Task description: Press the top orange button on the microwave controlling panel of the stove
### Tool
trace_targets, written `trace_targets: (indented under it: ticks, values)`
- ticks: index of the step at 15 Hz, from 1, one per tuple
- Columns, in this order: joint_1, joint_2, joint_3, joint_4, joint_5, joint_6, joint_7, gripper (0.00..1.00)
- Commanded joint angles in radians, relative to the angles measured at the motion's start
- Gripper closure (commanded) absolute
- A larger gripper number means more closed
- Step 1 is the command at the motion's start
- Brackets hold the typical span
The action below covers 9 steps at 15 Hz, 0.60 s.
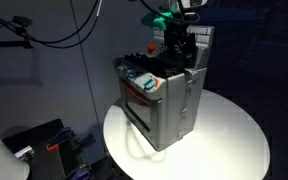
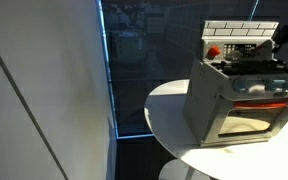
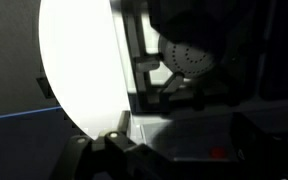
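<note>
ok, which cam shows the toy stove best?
An exterior view: the toy stove faces the camera there, its oven door plain, though the frame crops one side. In an exterior view from higher up, the toy stove shows whole but angled, the gripper at its top. The wrist view is dark, showing only fragments.

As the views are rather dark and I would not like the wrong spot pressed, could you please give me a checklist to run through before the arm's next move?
1. Toy stove stands upright, well within the round table: ok.
2. Gripper is over the stove's top, by the back panel: ok.
3. Top orange button picked out: cannot tell. The wrist view shows a small red mark.
4. Gripper shut for pressing: no, it is open.
5. Gripper lined up with the button: cannot tell.
</note>
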Motion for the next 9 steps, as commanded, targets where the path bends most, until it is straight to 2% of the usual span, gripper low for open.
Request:
trace_targets:
  ticks: [1,9]
  values:
    - [0.002,-0.089,0.005,-0.061,0.000,-0.093,-0.026,0.00]
    - [0.012,-0.245,0.017,-0.119,-0.035,-0.363,-0.067,0.00]
